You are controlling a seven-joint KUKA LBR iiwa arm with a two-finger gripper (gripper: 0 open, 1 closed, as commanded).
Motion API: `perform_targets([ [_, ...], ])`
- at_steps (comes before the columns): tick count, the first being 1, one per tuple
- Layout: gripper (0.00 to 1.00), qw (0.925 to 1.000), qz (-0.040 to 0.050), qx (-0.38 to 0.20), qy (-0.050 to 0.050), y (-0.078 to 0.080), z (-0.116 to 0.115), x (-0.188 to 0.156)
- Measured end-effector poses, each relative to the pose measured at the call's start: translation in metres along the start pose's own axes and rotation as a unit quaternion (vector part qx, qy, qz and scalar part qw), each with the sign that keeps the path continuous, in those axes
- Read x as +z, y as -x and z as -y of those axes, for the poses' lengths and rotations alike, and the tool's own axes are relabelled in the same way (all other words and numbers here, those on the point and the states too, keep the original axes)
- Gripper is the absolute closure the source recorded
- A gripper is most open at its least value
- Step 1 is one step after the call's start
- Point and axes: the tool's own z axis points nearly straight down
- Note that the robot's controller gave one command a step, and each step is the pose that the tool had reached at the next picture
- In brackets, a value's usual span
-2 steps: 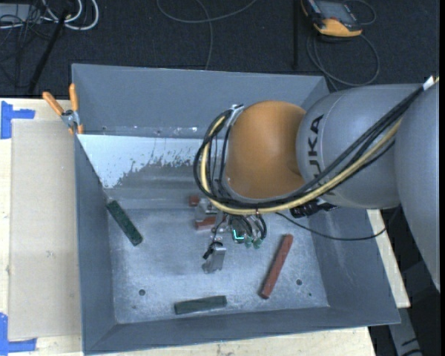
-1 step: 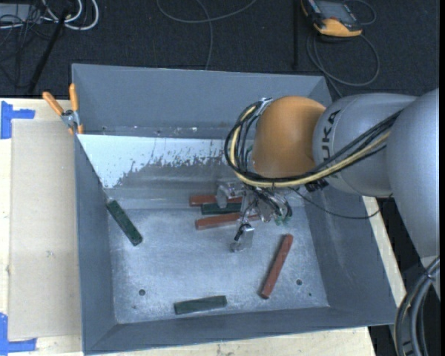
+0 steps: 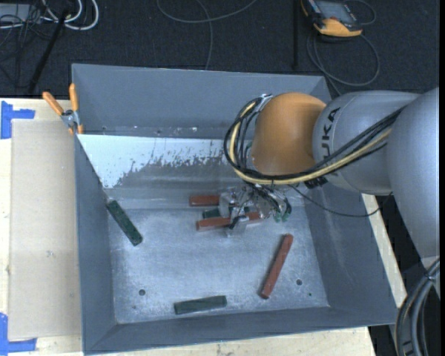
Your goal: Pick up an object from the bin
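My gripper (image 3: 236, 215) sits low at the centre of the bin (image 3: 170, 110), at the right end of a red-brown bar (image 3: 210, 225). A second red-brown bar (image 3: 204, 199) lies just behind. I cannot tell whether the gripper is released or clenched.

We look down on the bin (image 3: 193, 102) from above, tilted somewhat to one side, so its far wall shows broad and its near wall narrow. We sit close enough that the bin takes most of the frame; the arm (image 3: 371, 147) reaches in from our right.
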Motion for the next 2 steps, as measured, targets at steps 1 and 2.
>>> perform_targets([
  [1,0.00,1.0000,-0.0089,0.000,0.000,-0.0050,-0.0001,0.0053],
  [2,0.00,1.0000,-0.0093,0.000,0.001,-0.0052,-0.0003,0.0057],
])
